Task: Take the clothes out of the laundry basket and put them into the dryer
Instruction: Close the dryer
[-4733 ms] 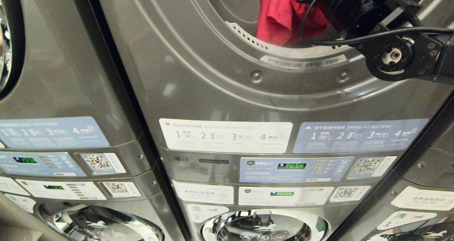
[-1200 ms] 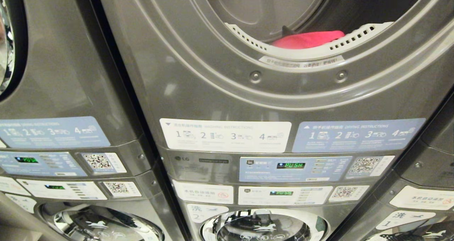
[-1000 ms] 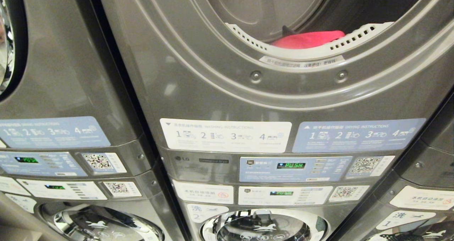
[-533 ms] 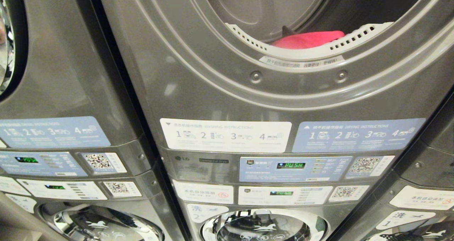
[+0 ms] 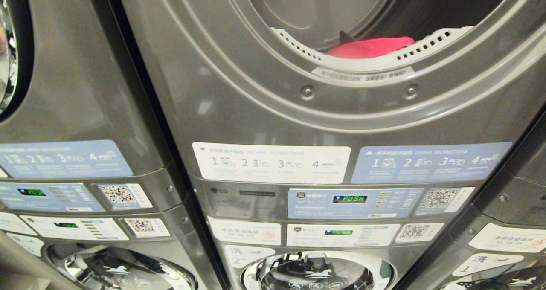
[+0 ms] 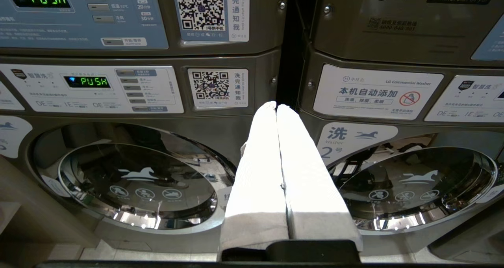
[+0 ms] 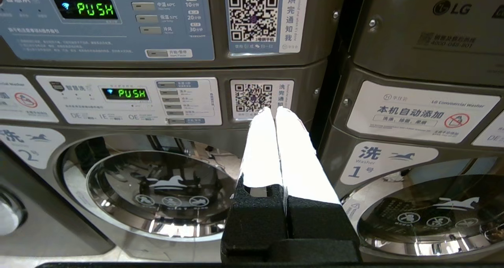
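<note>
A red piece of clothing (image 5: 370,47) lies low inside the open drum of the grey dryer (image 5: 264,89), just behind its white perforated rim, at the top of the head view. Neither arm shows in the head view. My left gripper (image 6: 276,105) is shut and empty, hanging low before the gap between two washers. My right gripper (image 7: 274,110) is shut and empty too, in front of the lower machines' panels. The laundry basket is out of view.
Stacked grey machines fill the view: control panels (image 5: 356,203) with green PUSH displays, instruction stickers (image 5: 273,163), QR labels. Round chrome washer doors (image 6: 138,181) (image 7: 157,189) sit below. A neighbouring stack (image 5: 64,111) stands at the left, another at the right.
Earlier my right arm was in the dryer opening with the red clothing hanging there; the arm has since left the head view and the clothing lies in the drum. Over the last second nothing has visibly changed.
</note>
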You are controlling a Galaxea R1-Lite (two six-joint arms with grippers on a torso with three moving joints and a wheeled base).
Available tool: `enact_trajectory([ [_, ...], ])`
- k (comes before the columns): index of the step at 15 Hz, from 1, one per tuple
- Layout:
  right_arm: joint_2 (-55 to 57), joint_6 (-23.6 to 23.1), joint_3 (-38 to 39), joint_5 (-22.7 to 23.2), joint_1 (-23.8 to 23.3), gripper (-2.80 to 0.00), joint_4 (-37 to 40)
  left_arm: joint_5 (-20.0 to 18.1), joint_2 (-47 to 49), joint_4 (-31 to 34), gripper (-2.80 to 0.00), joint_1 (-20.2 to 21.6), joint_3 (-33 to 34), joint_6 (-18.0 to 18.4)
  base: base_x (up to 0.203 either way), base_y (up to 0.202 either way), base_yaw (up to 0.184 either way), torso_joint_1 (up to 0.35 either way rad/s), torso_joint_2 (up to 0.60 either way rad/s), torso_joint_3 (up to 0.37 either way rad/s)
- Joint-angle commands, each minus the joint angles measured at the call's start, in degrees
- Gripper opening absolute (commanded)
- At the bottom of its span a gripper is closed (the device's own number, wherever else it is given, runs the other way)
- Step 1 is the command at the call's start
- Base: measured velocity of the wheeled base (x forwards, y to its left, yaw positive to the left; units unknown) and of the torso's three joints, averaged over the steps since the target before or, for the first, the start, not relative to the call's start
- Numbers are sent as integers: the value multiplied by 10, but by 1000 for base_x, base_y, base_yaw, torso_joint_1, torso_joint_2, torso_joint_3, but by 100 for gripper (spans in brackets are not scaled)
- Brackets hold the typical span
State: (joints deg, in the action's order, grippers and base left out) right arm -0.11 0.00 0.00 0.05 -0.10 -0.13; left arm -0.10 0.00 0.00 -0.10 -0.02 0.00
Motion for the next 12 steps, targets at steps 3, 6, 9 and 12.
enact_trajectory([
  [3,1,2,-1,0,0,-280,-1,0,-1,0,-280,0,0,0,-138,0,-1,15,6,1],
  [6,1,3,0,0,0,-280,0,0,-1,0,-280,0,0,-1,-199,0,1,-7,5,6],
  [9,1,2,0,0,0,-280,0,0,-1,0,-280,0,0,-1,-193,0,3,-2,5,1],
  [12,1,3,-1,0,0,-280,0,0,-1,0,-280,0,0,-1,-194,0,3,5,4,3],
])
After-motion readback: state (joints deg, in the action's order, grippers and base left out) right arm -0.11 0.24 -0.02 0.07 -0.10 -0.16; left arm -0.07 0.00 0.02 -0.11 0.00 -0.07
